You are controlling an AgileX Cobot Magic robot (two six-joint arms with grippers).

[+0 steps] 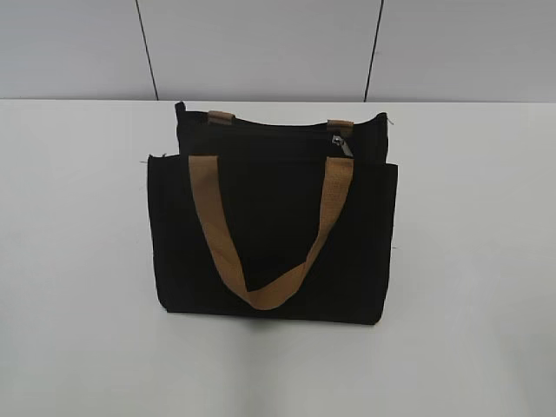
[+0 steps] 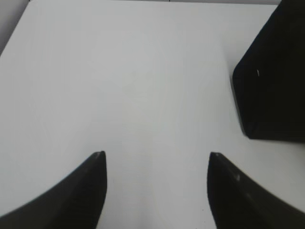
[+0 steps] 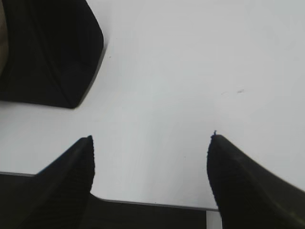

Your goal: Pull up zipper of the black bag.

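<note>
black bag (image 1: 269, 243): matt black woven cloth, soft, with loose threads fraying at the corners
handles (image 1: 261, 291): tan-brown woven webbing, ribbed, dull
zipper (image 1: 340, 142): small silvery-grey metal pull with a slight shine, set in a black zip line
desk (image 1: 78, 261): smooth white surface with a faint satin sheen
left gripper (image 2: 155, 162): black fingers, smooth, probably plastic
right gripper (image 3: 150, 143): black fingers with finely textured, matt pads
wall (image 1: 261, 43): pale grey panels, smooth, dark seams

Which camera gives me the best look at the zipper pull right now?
The exterior view: the zipper pull shows at the black bag's top edge, toward the right, near a tan handle. Both wrist views show only a bag corner, no zipper.
</note>
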